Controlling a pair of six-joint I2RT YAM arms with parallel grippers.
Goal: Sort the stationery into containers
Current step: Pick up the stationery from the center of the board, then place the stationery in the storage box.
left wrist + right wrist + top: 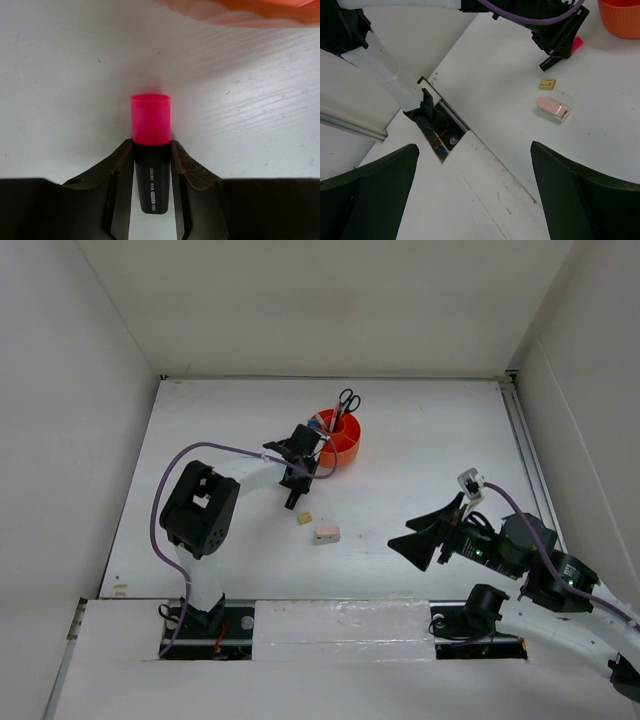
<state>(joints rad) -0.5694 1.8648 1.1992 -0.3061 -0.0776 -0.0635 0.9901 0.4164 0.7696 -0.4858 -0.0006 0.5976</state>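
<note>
My left tool [151, 143] is closed on the pink-capped highlighter [150, 119]. Both fingers press against the black barrel just behind the cap. The highlighter lies flat on the table [430, 440], with its cap pointing toward the orange organiser [347, 448] close ahead.

My right tool [474, 146] is fully open and holds nothing. It hangs above the near right part of the table, well apart from the organiser.

The black-handled scissors [348, 400] stand upright in the organiser, handles up. I cannot tell which compartment they are in.

The small tan eraser [305, 517] and the pinkish stapler [326, 534] lie near each other on the table, between the two tools.
</note>
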